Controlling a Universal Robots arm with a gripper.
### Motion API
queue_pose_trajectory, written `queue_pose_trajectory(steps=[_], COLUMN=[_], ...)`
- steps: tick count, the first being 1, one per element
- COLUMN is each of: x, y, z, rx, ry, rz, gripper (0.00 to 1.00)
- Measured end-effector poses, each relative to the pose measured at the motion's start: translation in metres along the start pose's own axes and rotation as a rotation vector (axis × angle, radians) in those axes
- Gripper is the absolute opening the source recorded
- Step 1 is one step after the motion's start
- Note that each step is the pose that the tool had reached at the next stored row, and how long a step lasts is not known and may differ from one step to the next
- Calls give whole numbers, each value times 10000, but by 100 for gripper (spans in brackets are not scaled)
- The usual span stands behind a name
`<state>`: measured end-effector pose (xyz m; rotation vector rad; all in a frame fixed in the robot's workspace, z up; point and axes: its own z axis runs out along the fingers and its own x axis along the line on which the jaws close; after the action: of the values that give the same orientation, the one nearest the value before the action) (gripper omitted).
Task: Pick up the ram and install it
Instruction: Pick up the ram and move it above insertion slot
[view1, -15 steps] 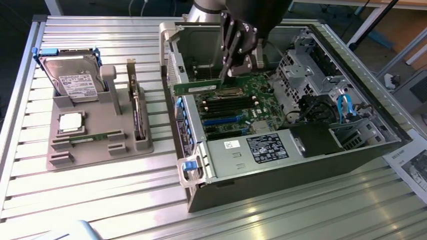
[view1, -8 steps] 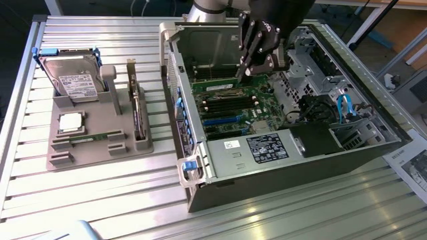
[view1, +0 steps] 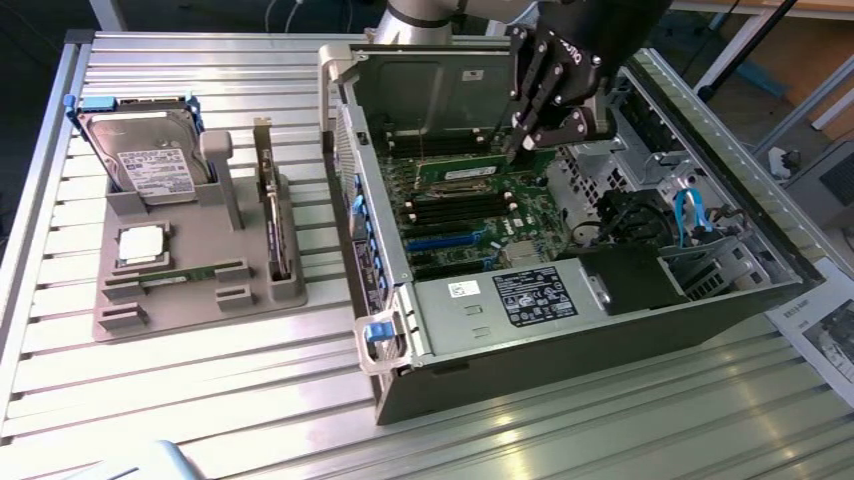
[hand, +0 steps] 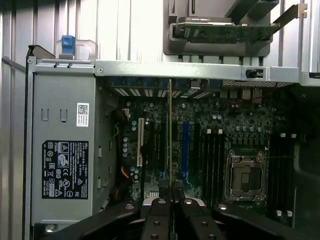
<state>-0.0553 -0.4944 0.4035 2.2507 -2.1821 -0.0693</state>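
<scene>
Ram (hand: 170, 135) sits inside the open computer case (view1: 587, 365), standing on edge over the motherboard (view1: 467, 230); whether it touches the board I cannot tell. Gripper (hand: 171, 202) is clamped on the ram, one finger on each face at one end, reaching down into the case from above. Outside the case, on the exterior view's left, a second stick (view1: 187, 273) stands on edge in a grey holder (view1: 200, 300) on the slatted counter (view1: 534, 440).
</scene>
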Motion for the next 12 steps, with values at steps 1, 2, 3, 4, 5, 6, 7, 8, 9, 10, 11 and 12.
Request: queue_pose_trajectory(steps=[1,2,3,4,5,6,7,8,9,10,11,12], x=[1,2,2,1,1,1,1,2,2,3,3,3], y=[-28,-34,-34,-34,-35,-41,-47,-57,-69,-83,-85,-85], z=[-1,-1,-1,-1,-1,-1,-1,-2,-2,-3,-3,-3], rx=[-1,-1,-1,-1,-4,-25,-54,-103,-157,-229,-239,-240], ry=[0,0,0,0,-1,-3,-4,-4,-6,-7,-8,-7], rz=[0,-1,-1,0,1,-1,0,2,3,6,6,6], gripper=[12,12,12,12,12,12,12,12,12,12,12,12])
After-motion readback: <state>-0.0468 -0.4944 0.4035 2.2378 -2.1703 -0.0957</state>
